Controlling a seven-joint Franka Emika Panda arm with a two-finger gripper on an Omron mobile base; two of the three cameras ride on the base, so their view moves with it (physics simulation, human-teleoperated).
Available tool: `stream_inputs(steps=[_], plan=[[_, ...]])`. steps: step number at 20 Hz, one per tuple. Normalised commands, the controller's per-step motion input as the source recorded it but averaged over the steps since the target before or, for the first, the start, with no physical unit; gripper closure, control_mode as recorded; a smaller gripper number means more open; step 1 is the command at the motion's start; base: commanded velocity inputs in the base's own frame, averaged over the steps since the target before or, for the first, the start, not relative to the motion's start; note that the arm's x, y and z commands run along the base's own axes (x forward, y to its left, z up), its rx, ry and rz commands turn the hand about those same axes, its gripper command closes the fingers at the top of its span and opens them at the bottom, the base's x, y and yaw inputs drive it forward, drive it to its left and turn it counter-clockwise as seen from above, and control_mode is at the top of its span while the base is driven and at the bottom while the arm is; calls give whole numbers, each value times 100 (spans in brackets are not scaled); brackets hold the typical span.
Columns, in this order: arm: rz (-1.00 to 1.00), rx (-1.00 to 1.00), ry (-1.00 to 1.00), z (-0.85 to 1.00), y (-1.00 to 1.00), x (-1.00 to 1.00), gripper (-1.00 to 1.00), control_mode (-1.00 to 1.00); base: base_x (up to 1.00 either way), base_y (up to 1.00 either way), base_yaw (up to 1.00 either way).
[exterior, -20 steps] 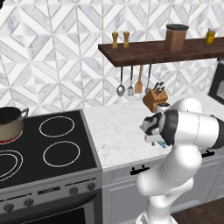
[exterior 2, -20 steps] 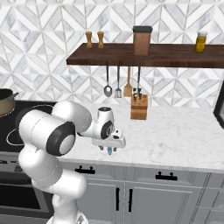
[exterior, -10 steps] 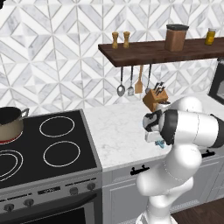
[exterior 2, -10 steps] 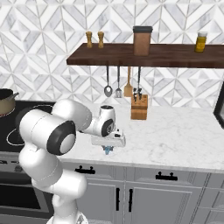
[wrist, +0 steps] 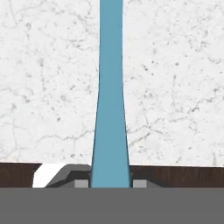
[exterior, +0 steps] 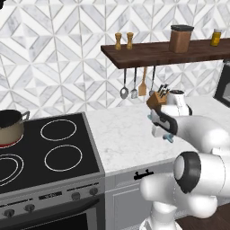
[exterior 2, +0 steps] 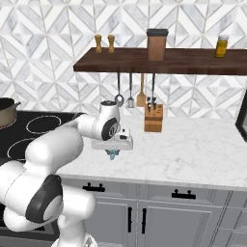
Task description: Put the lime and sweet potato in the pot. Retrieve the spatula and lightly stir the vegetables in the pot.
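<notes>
Blue, thin and tapering, the spatula (wrist: 110, 100) runs straight up the middle of the hand view from between the finger tips, wide at the grip and narrowing toward its far end, with white marble beneath it. The hand (exterior 2: 113, 153) is closed on the spatula, and in the right base view a small blue end pokes out below it while it hangs above the bench (exterior 2: 193, 154), clear of the surface. Holding the tool by its broad end and across the hand's own line looks deliberate: it makes the spatula stick out sideways from the fingers, so a small circling of the wrist would sweep the far end around inside a vessel. The pot (exterior: 10, 128) sits on the back left burner of the stove (exterior: 45, 152), well apart from the hand and across the whole cooktop from it, which is probably why the tool is carried high enough to clear the bench on the way over. Its dark inside is too shadowed in both base views, so I cannot tell whether the lime and sweet potato lie in it. On the wall rail under the shelf (exterior 2: 159, 60), a ladle, a second metal utensil and a wooden turner (exterior 2: 141, 99) hang beside the knife block (exterior 2: 153, 119), unrelated to the grip. Judging by this, retrieval is done and the carry to the pot comes next.
</notes>
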Motion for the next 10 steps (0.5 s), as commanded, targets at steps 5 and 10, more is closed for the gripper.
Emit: stream_inputs(steps=[5,10], plan=[[0,0,0,100,26,-8,100,-100,0,0,0],[0,1,0,100,32,-19,100,-100,0,0,0]])
